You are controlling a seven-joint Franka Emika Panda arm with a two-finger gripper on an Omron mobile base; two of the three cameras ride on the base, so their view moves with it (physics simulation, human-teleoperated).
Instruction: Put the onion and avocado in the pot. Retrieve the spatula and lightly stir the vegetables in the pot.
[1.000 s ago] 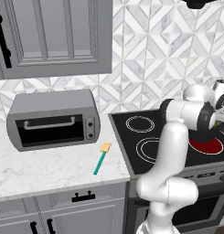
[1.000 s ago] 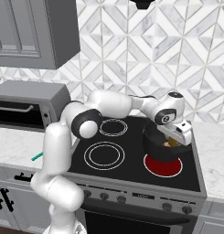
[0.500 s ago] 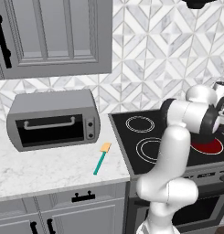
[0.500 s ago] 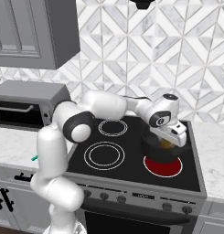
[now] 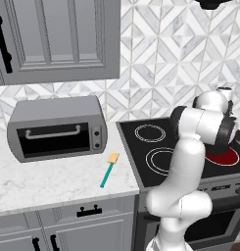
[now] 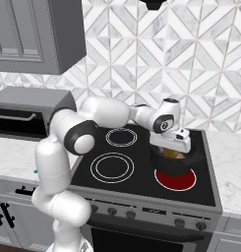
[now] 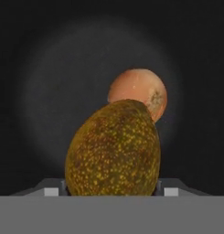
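The avocado point(image 7: 112, 148) sits right between the fingers point(image 7: 111, 189), which pinch it from either side, their tips hidden behind its speckled olive-brown skin in the hand view. Just beyond it from the fingers lies the onion point(image 7: 141, 93), orange-brown, partly hidden by the avocado's top; whether the two touch cannot be told. Both show against the dark floor of the pot point(image 6: 174, 163), directly under the fingers. In the right base view the hand reaches down over the pot's rim, with an orange-brown patch showing inside. The pot stands on the stove point(image 6: 141, 167), at the far edge of a red glowing ring point(image 6: 177, 179). Well apart from the fingers, on the marble bench point(image 5: 53, 179) beside the stove, lies the spatula point(image 5: 108, 170), teal handle and tan blade, in front of the toaster oven point(image 5: 57, 127).
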